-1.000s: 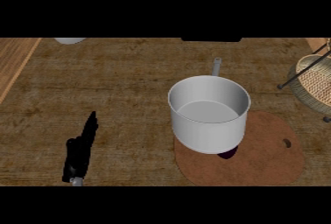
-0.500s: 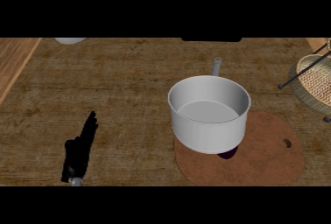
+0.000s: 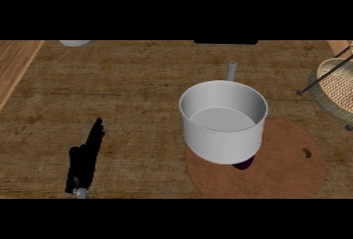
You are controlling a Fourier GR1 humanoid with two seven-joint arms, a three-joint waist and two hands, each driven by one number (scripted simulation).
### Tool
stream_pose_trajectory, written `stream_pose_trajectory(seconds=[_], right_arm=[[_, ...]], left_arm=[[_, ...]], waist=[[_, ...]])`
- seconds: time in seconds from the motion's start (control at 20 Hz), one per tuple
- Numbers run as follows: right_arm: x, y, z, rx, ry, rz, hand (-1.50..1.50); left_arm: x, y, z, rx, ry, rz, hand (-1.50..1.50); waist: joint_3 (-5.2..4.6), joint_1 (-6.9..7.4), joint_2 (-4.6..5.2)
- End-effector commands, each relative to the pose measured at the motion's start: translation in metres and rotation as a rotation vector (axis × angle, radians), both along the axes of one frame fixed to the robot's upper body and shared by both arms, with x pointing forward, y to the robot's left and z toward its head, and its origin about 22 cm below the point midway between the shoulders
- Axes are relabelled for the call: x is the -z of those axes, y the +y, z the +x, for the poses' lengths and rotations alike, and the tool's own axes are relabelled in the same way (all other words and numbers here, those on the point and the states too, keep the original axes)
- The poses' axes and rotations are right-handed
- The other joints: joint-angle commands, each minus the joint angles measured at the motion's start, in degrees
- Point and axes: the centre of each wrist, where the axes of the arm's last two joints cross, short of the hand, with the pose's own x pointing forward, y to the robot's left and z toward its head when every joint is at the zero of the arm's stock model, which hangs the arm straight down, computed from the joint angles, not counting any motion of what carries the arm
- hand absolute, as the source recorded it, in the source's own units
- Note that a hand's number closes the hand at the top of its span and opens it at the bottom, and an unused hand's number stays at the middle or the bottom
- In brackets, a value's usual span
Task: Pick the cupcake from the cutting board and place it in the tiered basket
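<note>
While our left hand (image 3: 84,161) rests with fingers straight and holding nothing, well left of the cutting board (image 3: 276,163), our right hand shows nowhere. On that board, a grey pot (image 3: 224,120) hides all but a dark sliver of what we judge is the cupcake (image 3: 243,164), right of the hand. Beyond the board's far right sits the tiered basket (image 3: 334,88).

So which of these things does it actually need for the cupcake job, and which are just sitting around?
Needed:
- cutting board, round and brown
- cupcake, only a dark bit showing from behind the pot
- tiered basket, at the right edge
- left hand, open, resting at the lower left

Just lying about:
- pot, grey, open-topped
- counter
</note>
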Motion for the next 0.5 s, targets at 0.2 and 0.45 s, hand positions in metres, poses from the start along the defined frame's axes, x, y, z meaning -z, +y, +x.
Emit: stream_pose_trajectory(seconds=[0.2, 0.45], right_arm=[[-0.007, -0.015, -0.006, 0.015, -0.268, 0.246, -1.50], [-0.015, -0.035, -0.024, 0.135, -0.448, 0.184, -1.50]], left_arm=[[0.006, -0.009, -0.006, -0.010, 0.011, -0.002, 0.00], [0.006, -0.004, -0.006, -0.003, 0.008, 0.007, 0.00]], waist=[[0.06, -0.21, 0.04], [0.06, -0.30, 0.13]])
